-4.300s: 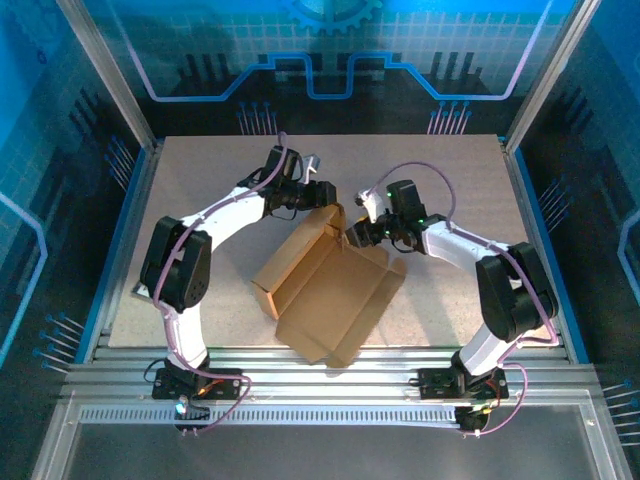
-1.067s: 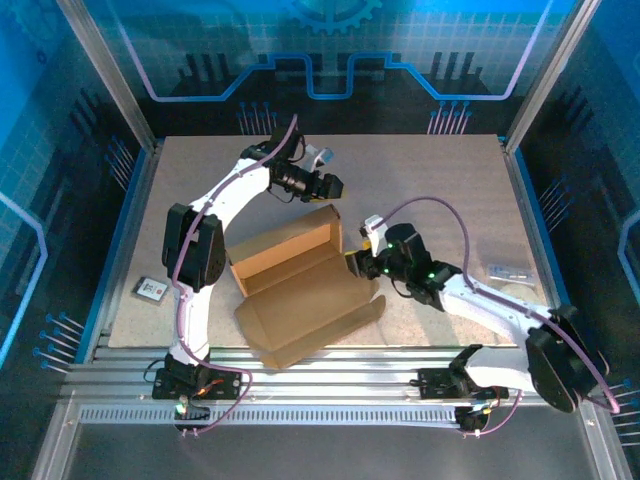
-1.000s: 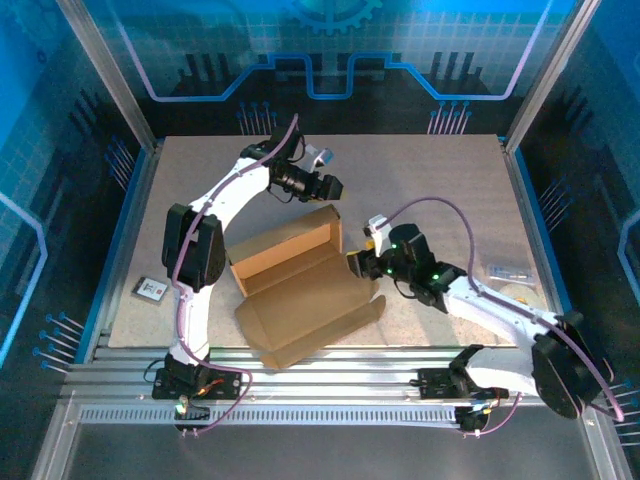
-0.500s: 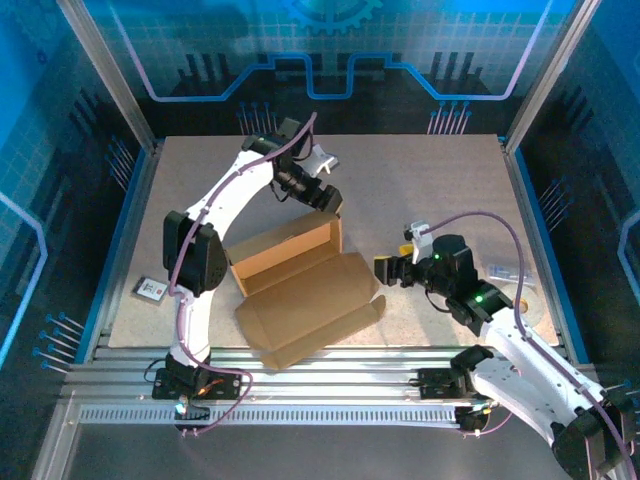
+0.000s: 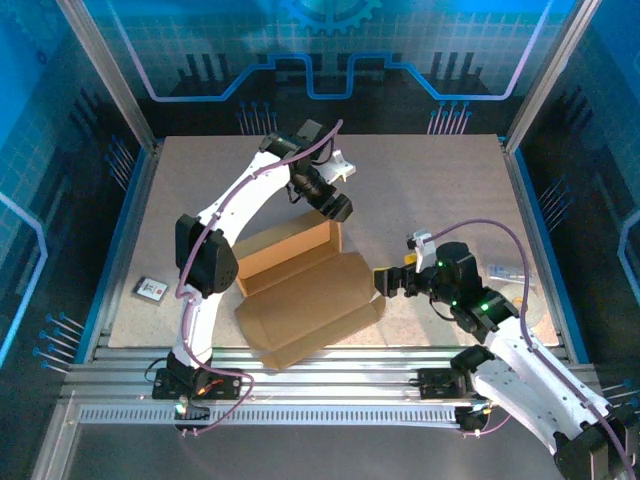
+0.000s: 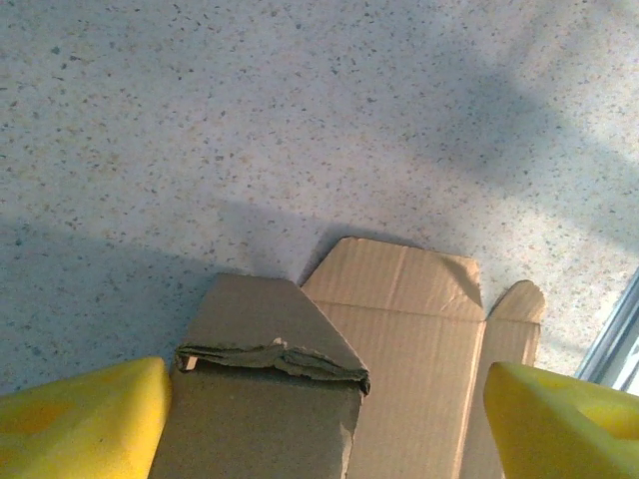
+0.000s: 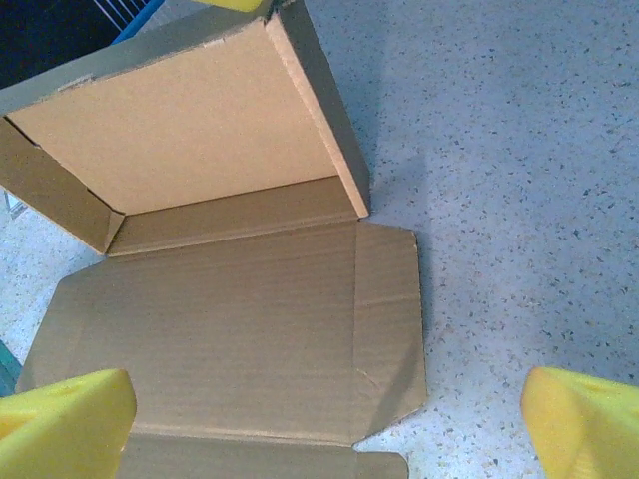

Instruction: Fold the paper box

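The box point(image 5: 300, 295) lies half-formed at the middle of the counter point(image 5: 430, 175), its lid panel flat toward the near edge. The left tool point(image 5: 336, 208) hangs wide open over the box's far right corner, gripping nothing. The right tool point(image 5: 386, 283), spread wide and empty, sits just beside the right flap.

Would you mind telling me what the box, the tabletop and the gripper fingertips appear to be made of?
The paper box: brown corrugated cardboard, matte; fine ribbing and a ragged edge show. The tabletop: pale speckled surface, likely laminate or composite. The fingertips: yellow, matte, perhaps foam or rubber.
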Tool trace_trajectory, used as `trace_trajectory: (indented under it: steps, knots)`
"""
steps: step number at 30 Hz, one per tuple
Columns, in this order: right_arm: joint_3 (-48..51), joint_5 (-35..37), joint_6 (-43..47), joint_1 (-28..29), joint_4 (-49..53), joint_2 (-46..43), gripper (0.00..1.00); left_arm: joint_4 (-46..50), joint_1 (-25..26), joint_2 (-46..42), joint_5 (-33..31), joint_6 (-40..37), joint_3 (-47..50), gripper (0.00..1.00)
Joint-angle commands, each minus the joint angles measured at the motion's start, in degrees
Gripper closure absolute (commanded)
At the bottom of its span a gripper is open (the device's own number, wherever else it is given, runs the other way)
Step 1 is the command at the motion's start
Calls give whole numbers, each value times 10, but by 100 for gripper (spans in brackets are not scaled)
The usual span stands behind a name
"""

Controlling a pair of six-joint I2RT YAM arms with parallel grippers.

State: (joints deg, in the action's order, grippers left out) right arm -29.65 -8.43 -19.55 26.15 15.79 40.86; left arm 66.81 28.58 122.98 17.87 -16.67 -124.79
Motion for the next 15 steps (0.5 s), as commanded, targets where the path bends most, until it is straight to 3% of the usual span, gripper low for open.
trace_trajectory:
  steps: [1,8,15]
  knots:
    - [5,-14,-6,-6,20,-8,0,30,3,24,-34,-11,-12,17]
    - [8,-12,-7,-6,21,-11,0,23,11,18,-65,-9,-13,17]
    - [14,-14,-8,-6,12,-4,0,29,13,-5,-18,5,-33,17]
